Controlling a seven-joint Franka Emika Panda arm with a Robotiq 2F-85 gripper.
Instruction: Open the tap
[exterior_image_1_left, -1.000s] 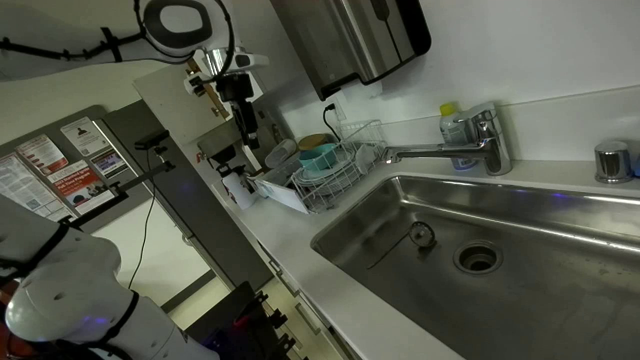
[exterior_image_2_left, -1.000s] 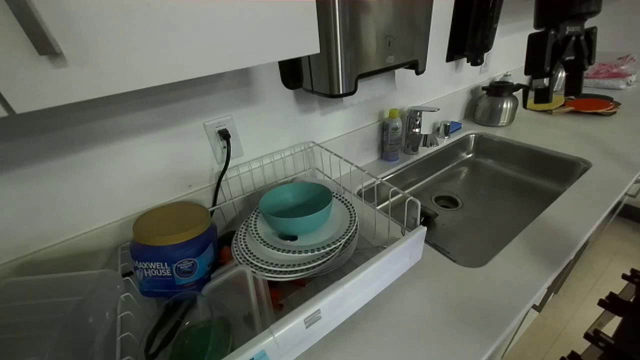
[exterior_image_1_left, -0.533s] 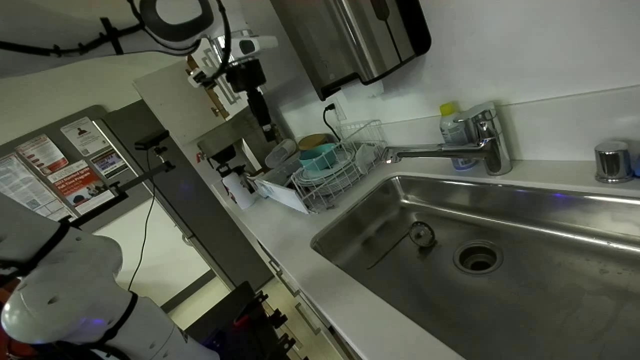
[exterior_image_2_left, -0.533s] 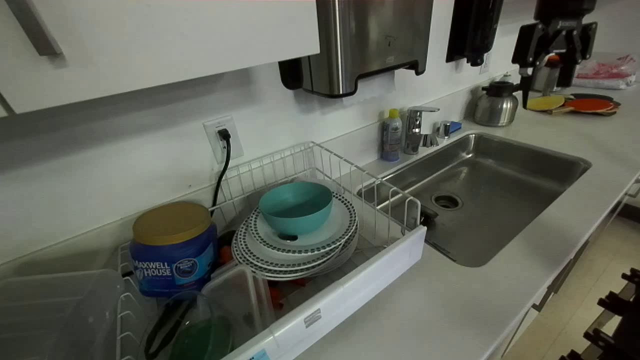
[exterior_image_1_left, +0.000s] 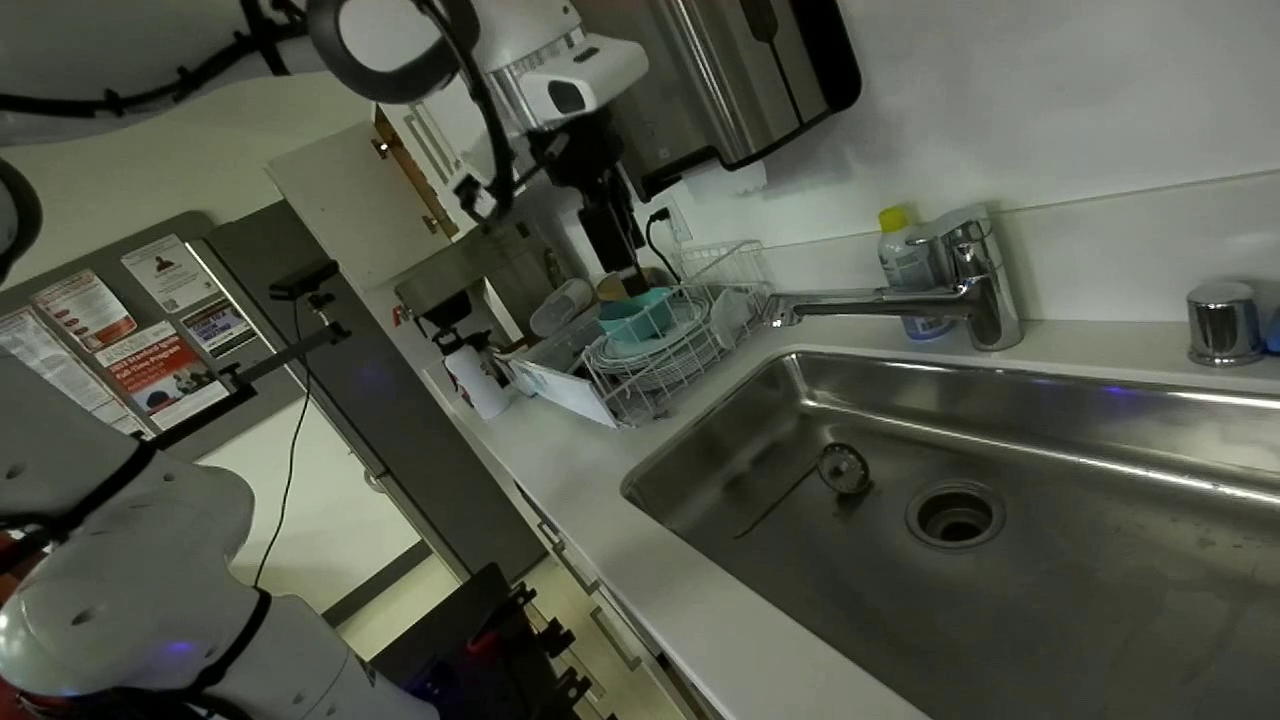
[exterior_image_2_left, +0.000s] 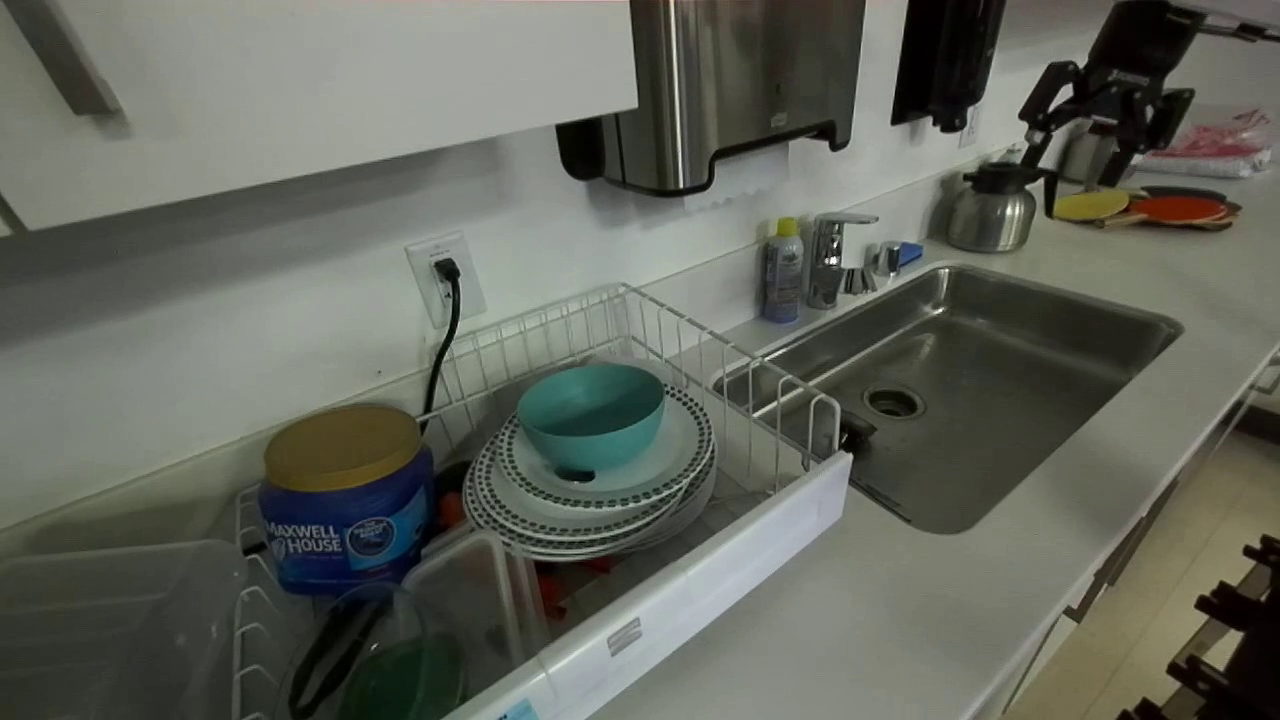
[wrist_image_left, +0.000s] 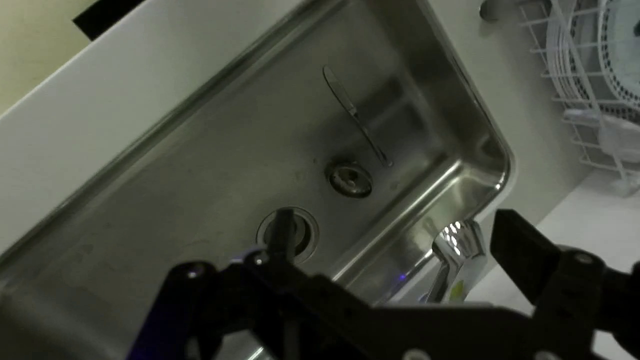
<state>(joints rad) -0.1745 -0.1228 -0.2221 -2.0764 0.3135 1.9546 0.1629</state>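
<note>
Tap (exterior_image_1_left: 965, 298), shiny chrome with a long straight spout, stands beyond the twelve o'clock edge of the rectangular stainless-steel sink (exterior_image_1_left: 1100, 600) in an exterior view, at three o'clock from my black two-fingered gripper (exterior_image_1_left: 632, 282), well apart. In an exterior view I see it angled toward seven o'clock, fingers (exterior_image_2_left: 1118, 165) spread. On my wrist view the tap shows at four o'clock, between the parted fingers

Shiny chrome tap (exterior_image_1_left: 987, 290), upright, lever (exterior_image_2_left: 848, 217) on top, long spout (exterior_image_1_left: 870, 302), beside the sink (exterior_image_1_left: 1100, 600)
</note>
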